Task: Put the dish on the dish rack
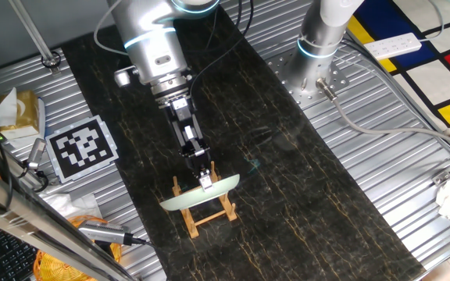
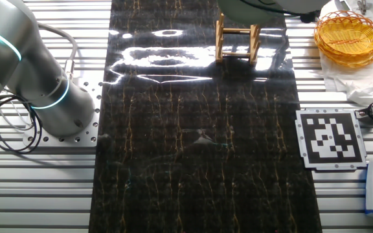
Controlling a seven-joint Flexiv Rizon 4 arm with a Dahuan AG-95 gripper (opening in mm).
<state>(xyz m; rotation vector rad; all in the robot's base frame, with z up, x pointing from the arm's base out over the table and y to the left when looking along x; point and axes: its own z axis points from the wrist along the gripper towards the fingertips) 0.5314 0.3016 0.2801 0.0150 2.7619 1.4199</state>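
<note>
While the fingers (image 1: 206,179) clench its upper rim, the glossy mint-green round plate (image 1: 198,193) hangs above the small light-wood rack (image 1: 206,209) at lower centre; seemingly stiff, slippery, breakable.

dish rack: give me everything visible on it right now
The dish rack is small, light wood: two parallel rails, cross bars, upright pegs. It stands upright on the dark marbled mat. The pale green dish hangs on edge above it, wider than the rack, with the gripper at the dish's upper rim. In the other fixed view only its frame shows.
</note>
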